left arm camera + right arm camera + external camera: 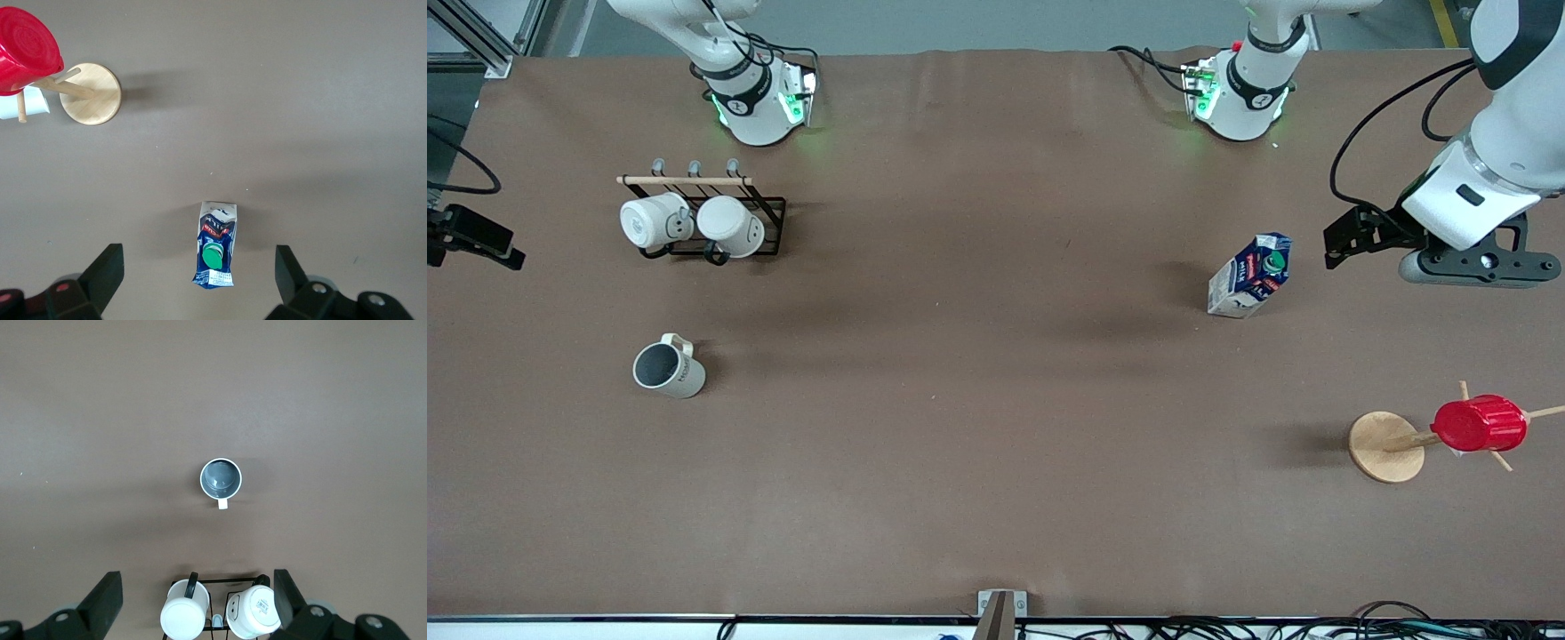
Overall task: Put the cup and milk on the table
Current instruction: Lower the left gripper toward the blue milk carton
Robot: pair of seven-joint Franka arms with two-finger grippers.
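The cream cup stands upright on the brown table toward the right arm's end, nearer the front camera than the wire rack. It also shows in the right wrist view, grey inside, well below my open, empty right gripper. The blue and white milk stands upright on the table toward the left arm's end. My left gripper hangs high above the table beside the milk. In the left wrist view it is open and empty, with the milk far below between the fingers.
A black wire rack with two white mugs stands farther from the front camera than the cup. A wooden mug tree carrying a red ribbed cup stands toward the left arm's end, nearer the front camera than the milk.
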